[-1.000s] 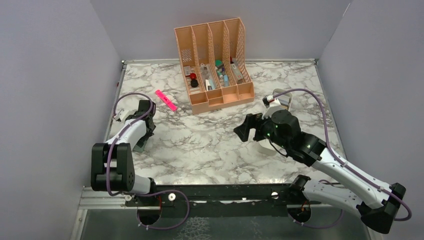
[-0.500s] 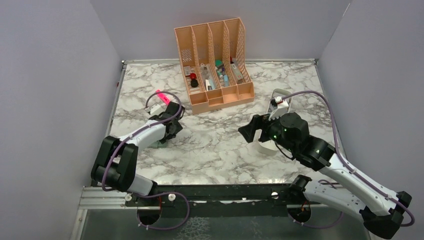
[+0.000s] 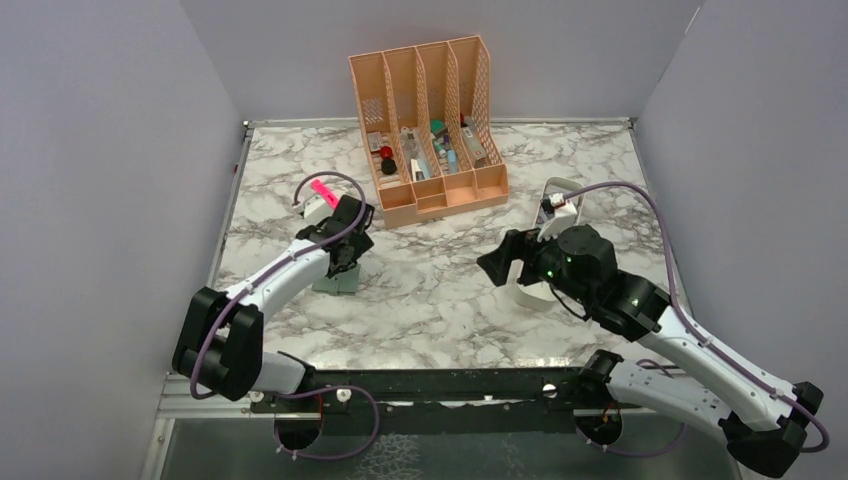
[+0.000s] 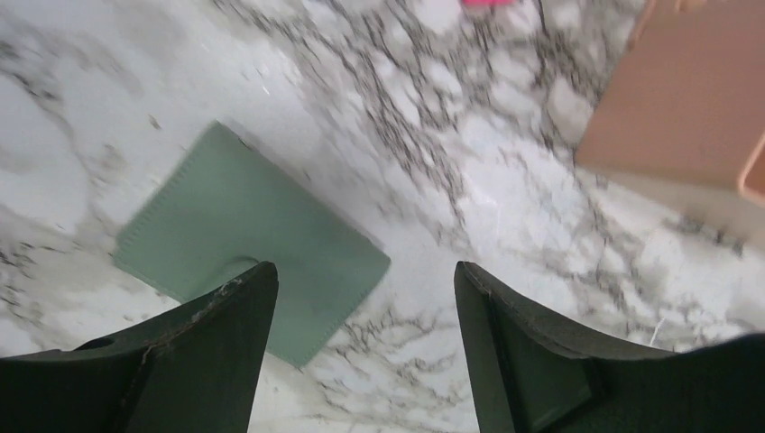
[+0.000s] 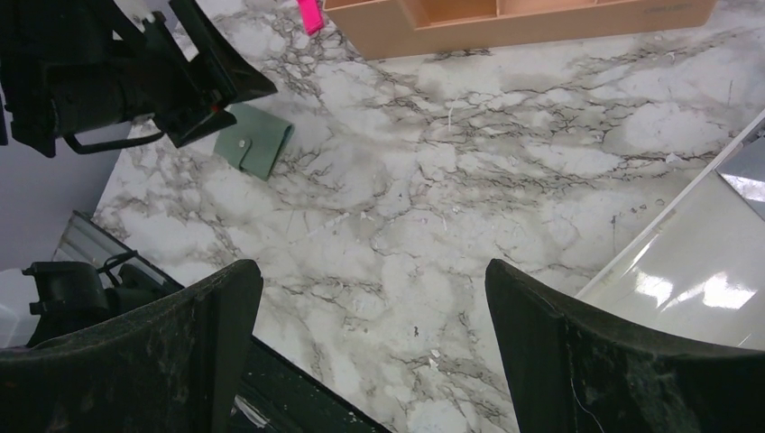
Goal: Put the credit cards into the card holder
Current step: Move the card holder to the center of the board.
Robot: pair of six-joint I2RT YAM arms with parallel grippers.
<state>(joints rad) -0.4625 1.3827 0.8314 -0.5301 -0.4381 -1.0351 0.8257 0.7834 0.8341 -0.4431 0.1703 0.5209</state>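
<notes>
From above, the small grey-green fabric card holder [image 3: 336, 281] lies flat and folded on the white marble-patterned table [image 3: 430, 290], left of centre. The black left gripper [image 3: 349, 262] hangs over its far edge. The black right gripper [image 3: 496, 266] is well apart to the right, above a long white plastic tray [image 3: 556, 186]. A peach slotted plastic desk organizer [image 3: 430, 120] stands at the back, with a pink highlighter pen [image 3: 320, 188] beside it, partly behind the left arm's cable.

The left wrist view shows the holder's stitched edge and soft matte cloth. The left gripper's jaws are spread, nothing between them, one finger [image 4: 180, 352] overlapping the holder's near corner; whether it touches, I cannot tell.

Only the right wrist view shows the holder's small snap dot. The right gripper's jaws gape wide and empty over bare marble, the glossy tray at right.
</notes>
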